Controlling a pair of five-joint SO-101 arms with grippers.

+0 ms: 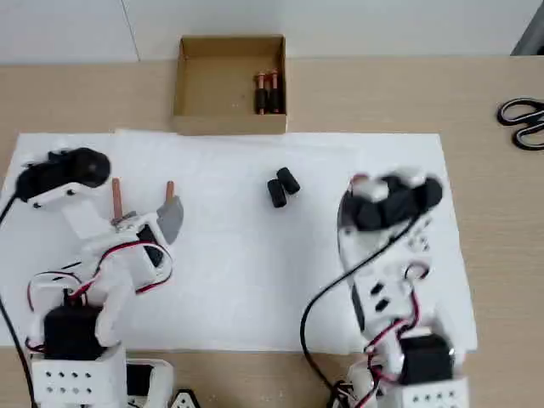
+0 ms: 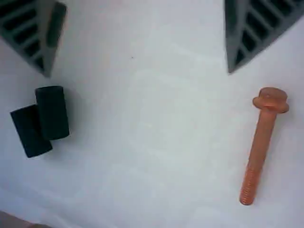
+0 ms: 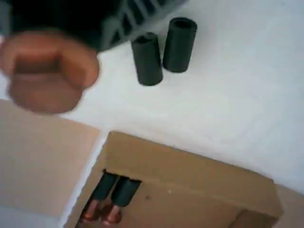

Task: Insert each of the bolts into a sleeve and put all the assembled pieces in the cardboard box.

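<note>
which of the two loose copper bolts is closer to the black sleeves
The copper bolt beside the left arm's grey finger; the other copper bolt lies farther from the two black cylindrical sleeves.

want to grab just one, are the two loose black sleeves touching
Touching: left wrist view shows one sleeve pressed against the other sleeve, no gap.

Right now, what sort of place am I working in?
Probably a hobby or lab workbench rather than a factory: a wooden table with a white paper sheet as work mat, a small cardboard box, and scissors lying at the edge.
</note>
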